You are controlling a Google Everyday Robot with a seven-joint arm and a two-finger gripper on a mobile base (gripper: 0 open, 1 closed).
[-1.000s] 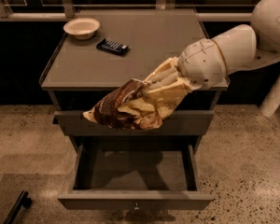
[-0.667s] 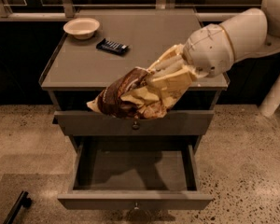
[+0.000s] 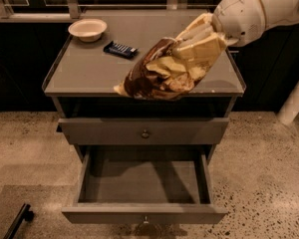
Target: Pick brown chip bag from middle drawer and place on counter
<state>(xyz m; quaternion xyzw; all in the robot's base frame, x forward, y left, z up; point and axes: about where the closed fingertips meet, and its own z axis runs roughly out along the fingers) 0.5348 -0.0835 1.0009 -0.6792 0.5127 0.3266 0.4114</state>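
Observation:
The brown chip bag (image 3: 162,71) hangs crinkled and tilted above the front right part of the counter (image 3: 89,68), its lower end near the front edge. My gripper (image 3: 204,36) is shut on the bag's upper cream-tan end, with the white arm reaching in from the upper right. The middle drawer (image 3: 144,180) is pulled open below and holds nothing that I can see. The same-looking knobbed front (image 3: 144,132) above it is closed.
A cream bowl (image 3: 87,29) stands at the counter's back left. A small flat dark bar packet (image 3: 120,49) lies beside it. Speckled stone floor surrounds the cabinet. A dark bar-shaped object (image 3: 17,222) lies on the floor at lower left.
My gripper has lifted the chip bag up and to the right, from in front of the upper drawer to above the counter's front right part. The drawer stays open.

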